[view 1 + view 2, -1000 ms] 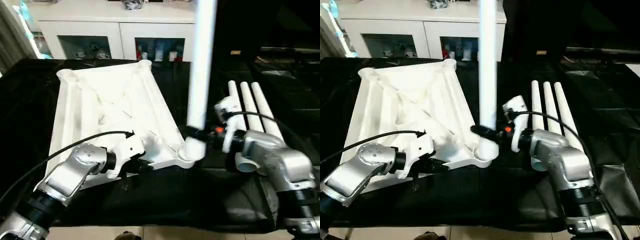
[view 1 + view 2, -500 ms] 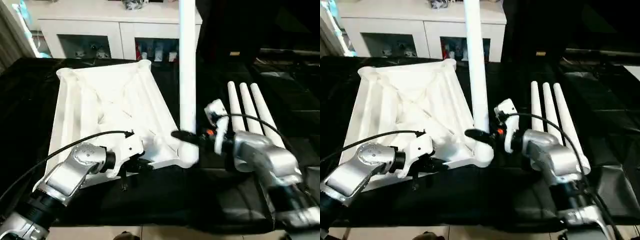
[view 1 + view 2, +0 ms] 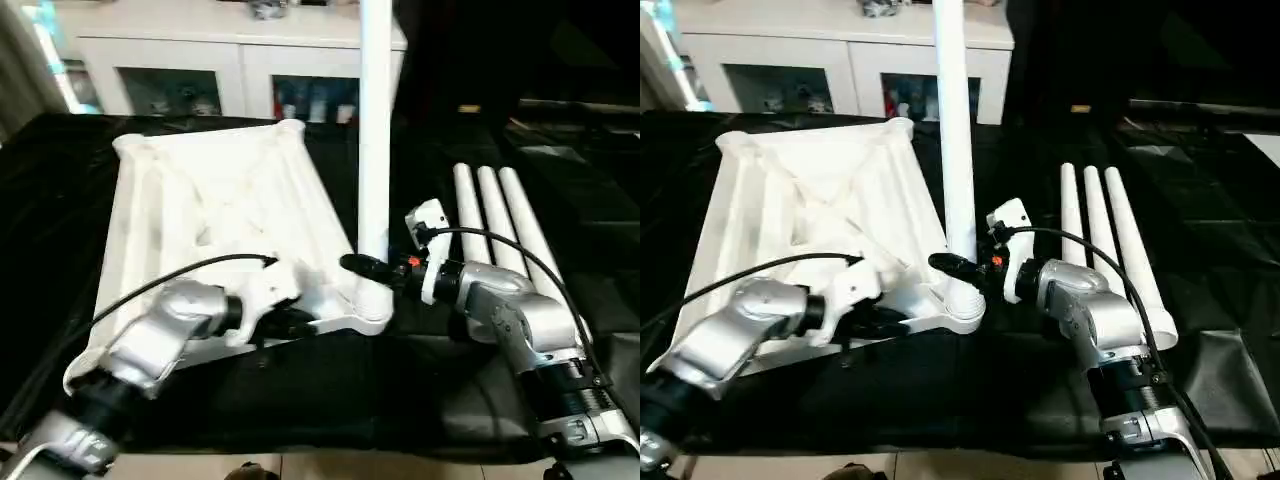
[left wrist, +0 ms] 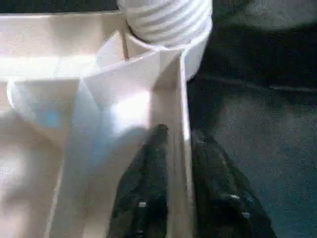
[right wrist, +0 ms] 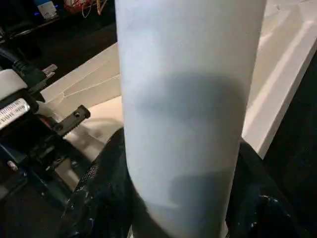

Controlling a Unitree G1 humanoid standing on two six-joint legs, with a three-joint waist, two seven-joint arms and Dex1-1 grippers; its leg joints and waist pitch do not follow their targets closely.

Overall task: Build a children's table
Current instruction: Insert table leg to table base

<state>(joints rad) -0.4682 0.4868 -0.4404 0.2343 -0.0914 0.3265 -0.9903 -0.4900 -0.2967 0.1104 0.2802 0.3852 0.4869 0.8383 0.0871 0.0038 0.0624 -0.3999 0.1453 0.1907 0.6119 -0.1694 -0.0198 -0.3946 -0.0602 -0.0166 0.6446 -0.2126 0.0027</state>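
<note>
Early stage: one leg (image 3: 952, 130) upright in tabletop (image 3: 805, 200) corner socket, clasped by right gripper (image 3: 962, 268); left gripper (image 4: 173, 163) slightly parted astride tabletop rim. Three legs (image 3: 1105, 225) beyond right gripper, unfitted.

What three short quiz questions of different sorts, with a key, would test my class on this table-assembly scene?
1. True or false: the upright leg stands in a corner socket of the upside-down tabletop.
2. How many spare legs lie side by side on the black-draped work table?
3. Multiple choice: the right end effector is placed around
A. the upright leg near its base
B. a spare leg
C. the tabletop's far edge

Key
1. True.
2. Three.
3. A. The left end effector straddles the tabletop's rim by that socket.
</note>
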